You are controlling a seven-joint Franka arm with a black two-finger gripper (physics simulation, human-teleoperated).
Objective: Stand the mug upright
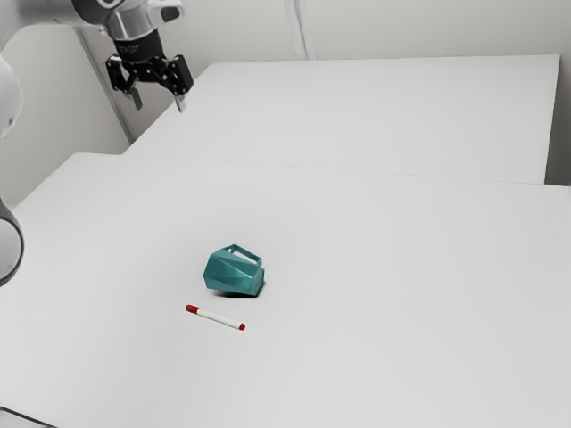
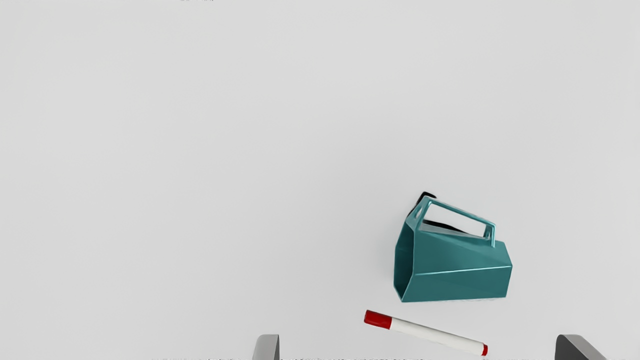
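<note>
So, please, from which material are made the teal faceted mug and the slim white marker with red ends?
The teal faceted mug looks like glazed ceramic or coated metal, maybe hard plastic: smooth, satin faces with bright highlights along its edges. The slim white marker seems to be smooth plastic, low in gloss: its white barrel and red ends show even, solid colour.

The place is looking like a lab, though a plain one: a robot arm (image 1: 55, 12) is reaching in above a white table (image 1: 384, 348), a second white surface (image 1: 384, 111) is lying beyond, and pale walls (image 1: 428, 28) are rising behind.
</note>
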